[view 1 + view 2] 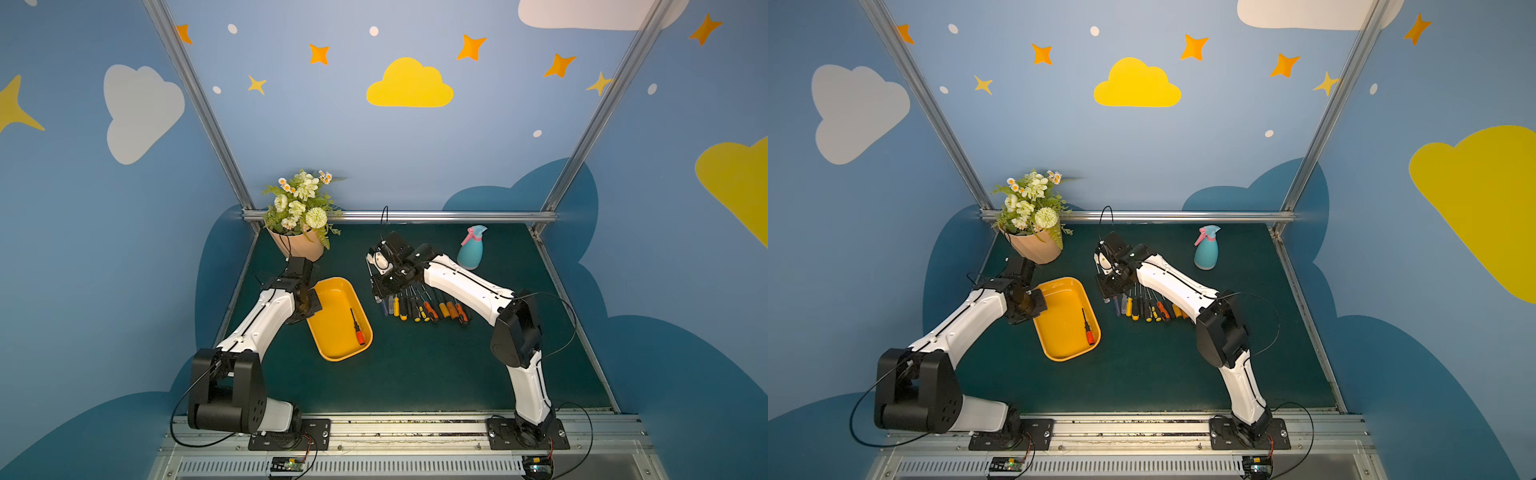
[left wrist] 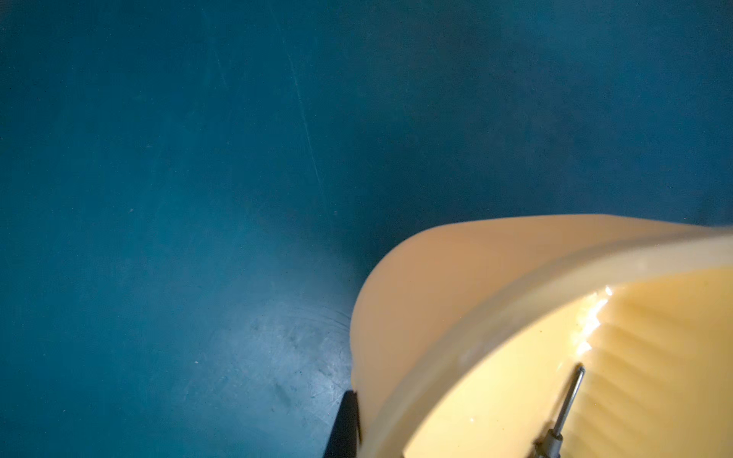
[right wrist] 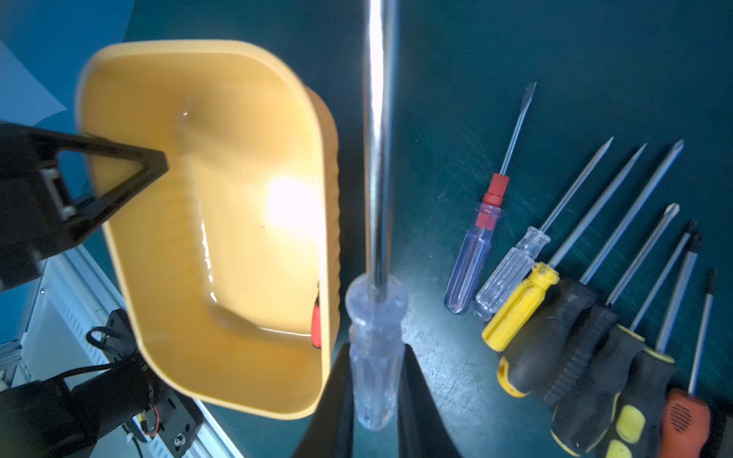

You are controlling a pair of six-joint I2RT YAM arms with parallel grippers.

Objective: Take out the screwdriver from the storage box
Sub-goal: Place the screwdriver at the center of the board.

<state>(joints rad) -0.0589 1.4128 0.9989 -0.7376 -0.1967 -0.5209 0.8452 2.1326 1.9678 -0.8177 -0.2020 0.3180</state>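
A clear screwdriver (image 3: 376, 313) is being gripped by its handle in the clenched right pincer (image 3: 375, 357), with its bare steel shaft pointing away from the wrist. It is being held over the table (image 1: 415, 374), between the box (image 1: 334, 320) at its 9 o'clock and a row of screwdrivers (image 1: 428, 309) at its 3 o'clock, as seen in both top views. The row is lying flat on the table, handles toward 6 o'clock and shafts fanning toward 12. The left pincer (image 1: 311, 301) is being clenched on the box's 9 o'clock wall, and one finger (image 2: 345, 420) is being shown outside that wall in the left wrist view. An orange screwdriver (image 1: 358, 330) is lying inside the box along its 3 o'clock wall, handle toward 6 o'clock. The box is sitting at about 9 o'clock from the table's middle. A flowerpot (image 1: 297, 245) is standing at the box's 11 o'clock, and a spray bottle (image 1: 471, 249) at the table's 1 o'clock.
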